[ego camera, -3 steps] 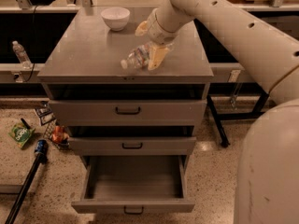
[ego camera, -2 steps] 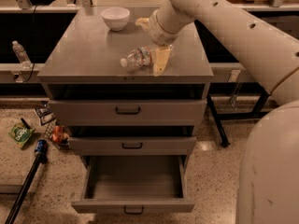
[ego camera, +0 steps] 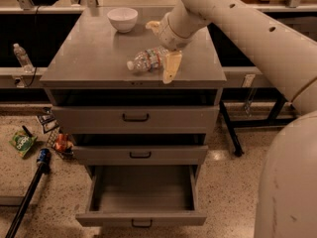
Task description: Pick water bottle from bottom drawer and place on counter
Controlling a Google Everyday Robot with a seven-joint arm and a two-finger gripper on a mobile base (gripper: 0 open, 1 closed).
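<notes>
Currently the small clear plastic water bottle with a white cap (ego camera: 147,60) lies on its side on the broad flat grey counter (ego camera: 89,53), near the front edge, cap pointing left. The robot's cream two-finger gripper (ego camera: 162,46) hangs just over the bottle's right end, fingers spread wide and clasping nothing. One finger points down beside the bottle's base; the other sits further back, toward the rear of the counter. A round white bowl (ego camera: 122,21) stands at the back of the counter, well apart from the bottle. Below, the wide grey metal bottom drawer (ego camera: 141,218) is pulled out, its grey floor and walls in plain view. The two shallower grey drawers (ego camera: 135,117) above it are partly open.
</notes>
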